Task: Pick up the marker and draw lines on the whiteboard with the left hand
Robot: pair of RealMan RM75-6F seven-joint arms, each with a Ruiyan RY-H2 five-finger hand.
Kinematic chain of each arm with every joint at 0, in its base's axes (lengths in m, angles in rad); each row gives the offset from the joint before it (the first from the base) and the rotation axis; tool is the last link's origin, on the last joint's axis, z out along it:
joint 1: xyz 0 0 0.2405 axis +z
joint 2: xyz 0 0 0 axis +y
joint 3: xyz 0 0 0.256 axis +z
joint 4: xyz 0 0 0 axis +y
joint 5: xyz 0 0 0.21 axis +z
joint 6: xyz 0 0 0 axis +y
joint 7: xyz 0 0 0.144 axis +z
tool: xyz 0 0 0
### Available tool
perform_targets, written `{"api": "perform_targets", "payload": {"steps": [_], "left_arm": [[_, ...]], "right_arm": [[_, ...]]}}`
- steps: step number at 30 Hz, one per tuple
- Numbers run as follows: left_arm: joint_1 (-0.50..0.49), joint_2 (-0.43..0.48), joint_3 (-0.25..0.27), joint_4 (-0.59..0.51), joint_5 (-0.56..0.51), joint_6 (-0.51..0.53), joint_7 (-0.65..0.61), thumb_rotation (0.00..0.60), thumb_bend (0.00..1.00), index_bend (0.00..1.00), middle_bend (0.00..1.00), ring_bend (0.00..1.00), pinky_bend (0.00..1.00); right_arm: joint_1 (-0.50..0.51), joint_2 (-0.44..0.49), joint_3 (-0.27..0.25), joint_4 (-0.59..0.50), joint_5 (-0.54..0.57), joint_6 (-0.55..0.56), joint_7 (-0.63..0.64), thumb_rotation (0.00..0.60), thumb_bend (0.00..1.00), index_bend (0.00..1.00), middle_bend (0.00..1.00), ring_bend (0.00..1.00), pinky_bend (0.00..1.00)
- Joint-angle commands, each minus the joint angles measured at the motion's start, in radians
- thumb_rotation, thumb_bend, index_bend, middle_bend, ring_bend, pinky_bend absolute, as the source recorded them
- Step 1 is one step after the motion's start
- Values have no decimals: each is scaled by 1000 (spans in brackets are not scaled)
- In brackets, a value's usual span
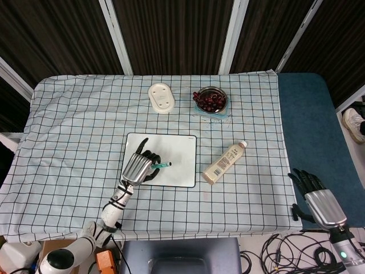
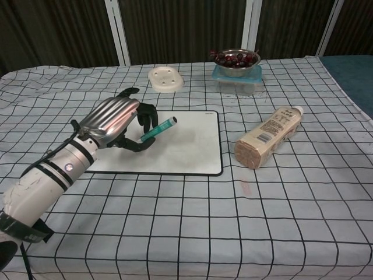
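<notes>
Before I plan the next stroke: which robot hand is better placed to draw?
Left. The left robot hand already holds the marker over the whiteboard; the right robot hand sits off the table's edge.
</notes>
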Motion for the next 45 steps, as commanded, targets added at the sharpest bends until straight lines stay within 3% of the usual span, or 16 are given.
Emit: {"api": "perform_targets", "payload": {"steps": [1,31,37,45], "left_arm": [[-7,-11,-4,9,-7,-25,0,600,560,759,779,447,63],[44,1,9,71,-14,-49,-44,600,577,758,778,446,64],[57,17,11,67,-5,9,-64,600,578,758,779,447,64],[66,75,16,-23,28,148,-26,600,576,758,779,447,60]], "right_arm": [[-1,1,0,0,0,1,1,600,322,0,0,0,126],[-3,-1,1,-3,6,-3,-10,600,323,0,0,0,127],[-4,-3,1,-4,5,-2,-17,600,323,0,0,0,126],[-8,0,1,-8,2,8,-13,600,323,0,0,0,126]]}}
